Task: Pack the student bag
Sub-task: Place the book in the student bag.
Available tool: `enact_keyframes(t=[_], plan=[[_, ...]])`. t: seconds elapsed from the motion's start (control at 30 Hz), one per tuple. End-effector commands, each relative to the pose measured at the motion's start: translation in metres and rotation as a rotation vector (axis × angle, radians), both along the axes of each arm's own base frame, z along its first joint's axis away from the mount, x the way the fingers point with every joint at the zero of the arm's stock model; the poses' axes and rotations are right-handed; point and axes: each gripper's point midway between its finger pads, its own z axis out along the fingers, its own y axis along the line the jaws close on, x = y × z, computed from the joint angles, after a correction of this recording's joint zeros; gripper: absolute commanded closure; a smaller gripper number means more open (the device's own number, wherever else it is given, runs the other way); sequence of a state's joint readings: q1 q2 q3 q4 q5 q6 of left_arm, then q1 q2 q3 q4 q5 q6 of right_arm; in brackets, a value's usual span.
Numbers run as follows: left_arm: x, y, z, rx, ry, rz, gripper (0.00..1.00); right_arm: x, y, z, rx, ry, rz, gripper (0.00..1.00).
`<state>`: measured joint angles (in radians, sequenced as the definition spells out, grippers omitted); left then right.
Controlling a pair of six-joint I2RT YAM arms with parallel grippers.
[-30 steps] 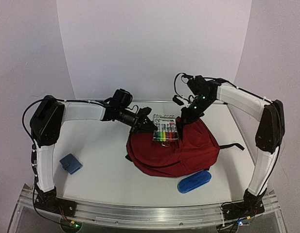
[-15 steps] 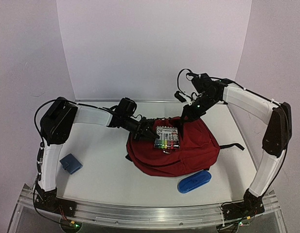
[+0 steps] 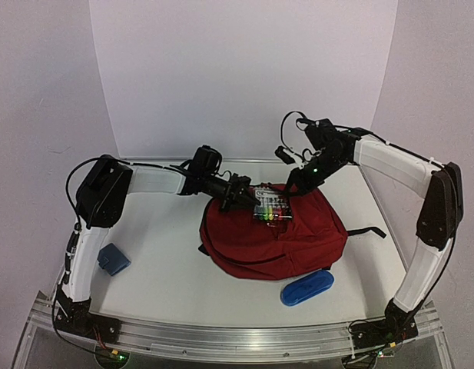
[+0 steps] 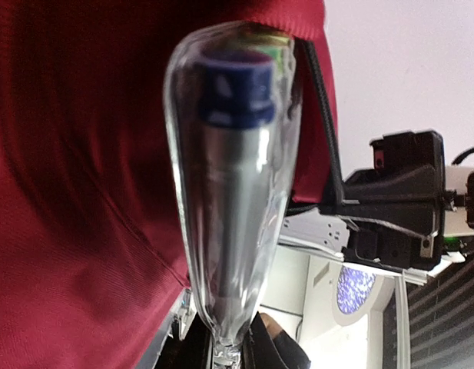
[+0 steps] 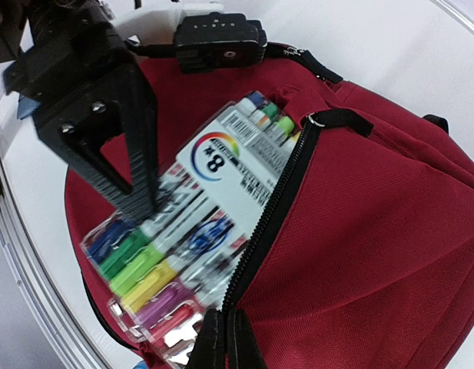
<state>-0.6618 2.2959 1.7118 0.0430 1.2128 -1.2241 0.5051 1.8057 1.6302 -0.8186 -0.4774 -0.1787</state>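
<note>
Two tools busy at one dark red soft fabric backpack (image 3: 283,242), slumped mid-surface (image 3: 160,261) with its base toward the near edge and its open mouth toward the back wall, so call the long axis near-to-far, though squashed pretty wide. Got the left tool (image 3: 240,194) clamped on the edge of a flat clear plastic pack of coloured markers (image 3: 269,206), coming in from the left. Got the right tool (image 3: 289,190) pinched shut on the black zipper lip (image 5: 271,219) at the mouth, apparently propping it open. Going by the right wrist view: pack lying with its long axis along the zip line, one long side tucked under the lip, the other side out in the open on the left arm's side. So the mouth sits just beyond the left tool, toward the right arm. Guessing the next bit means sliding the pack sideways, deeper under that lip, then letting go. Also around: blue oblong case (image 3: 306,287) just beside the bag's near edge, small blue block (image 3: 112,259) well apart, over by the left base.
</note>
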Motion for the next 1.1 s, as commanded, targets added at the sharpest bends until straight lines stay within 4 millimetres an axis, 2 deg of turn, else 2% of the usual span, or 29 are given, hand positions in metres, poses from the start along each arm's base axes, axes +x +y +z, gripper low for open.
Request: enact_keyframes(t=[0.0,0.17,0.3,0.4,0.47,0.53,0.6,0.67,0.8,0.97,1.07], plan=[[0.051,0.001,0.037,-0.033,-0.183,0.183,1.0,-0.01,0.014,0.022,0.088,0.007,0.038,1.0],[0.058,-0.01,0.031,-0.006,-0.207,0.194,1.0,0.0,0.032,0.028,0.144,0.043,0.03,1.0],[0.06,-0.004,0.025,-0.007,-0.194,0.238,1.0,0.004,0.042,0.034,0.175,0.05,0.04,1.0],[0.062,0.0,0.024,0.018,-0.213,0.261,1.0,-0.003,0.043,0.035,0.193,0.069,0.059,1.0],[0.066,0.012,0.025,0.024,-0.204,0.308,1.0,-0.009,0.04,0.034,0.187,0.081,0.066,1.0],[0.07,0.029,0.015,0.039,-0.187,0.371,1.0,-0.014,0.035,0.034,0.174,0.075,0.069,1.0],[0.076,0.035,0.014,0.047,-0.195,0.403,1.0,-0.019,0.034,0.035,0.177,0.08,0.073,1.0],[0.078,0.027,0.017,0.039,-0.206,0.386,1.0,-0.021,0.035,0.033,0.183,0.095,0.075,1.0],[0.069,-0.007,0.028,-0.017,-0.243,0.268,1.0,-0.008,0.044,0.033,0.196,0.098,0.067,1.0],[0.052,-0.028,0.052,-0.126,-0.294,0.152,1.0,0.017,0.058,0.037,0.201,0.065,0.048,1.0],[0.039,-0.037,0.049,-0.138,-0.28,0.104,1.0,0.028,0.061,0.042,0.196,0.027,0.046,1.0]])
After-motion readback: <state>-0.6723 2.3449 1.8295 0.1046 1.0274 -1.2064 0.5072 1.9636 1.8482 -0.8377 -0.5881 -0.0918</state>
